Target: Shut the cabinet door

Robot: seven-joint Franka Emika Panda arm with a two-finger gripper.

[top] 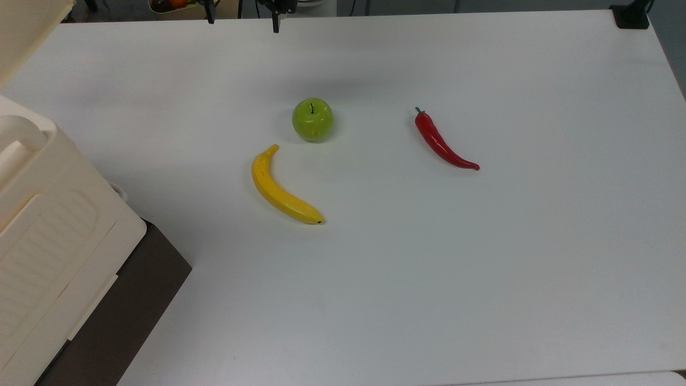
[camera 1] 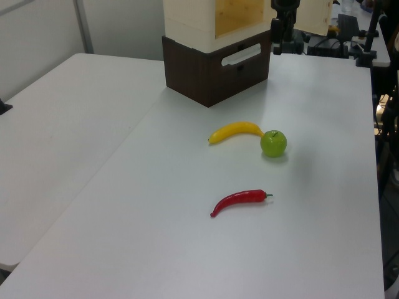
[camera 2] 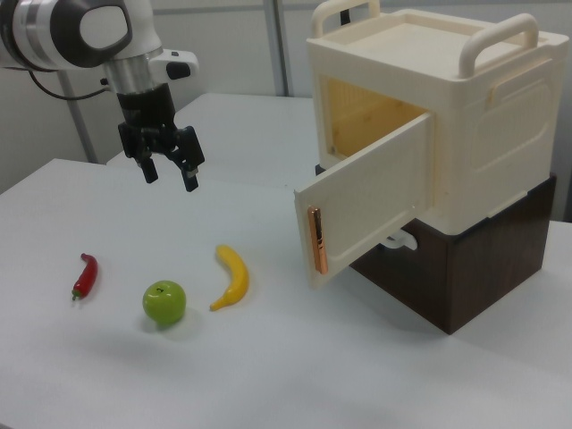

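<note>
Jaws parted, holding nothing; gripper [camera 2: 170,172] up in the air, above the table [camera 2: 295,375]. Below: green apple [camera 2: 164,302], banana [camera 2: 231,277], red chilli [camera 2: 85,275]. At the right view's right, cabinet door [camera 2: 366,204] swung open, well apart.

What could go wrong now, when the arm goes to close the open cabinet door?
1. The gripper hangs open above the table, apart from the cabinet door. A low path toward it could knock the banana or green apple.
2. The door stands swung wide open; a push near its hinge side, or on its edge, might shift the cabinet on the brown base rather than shutting it.
</note>
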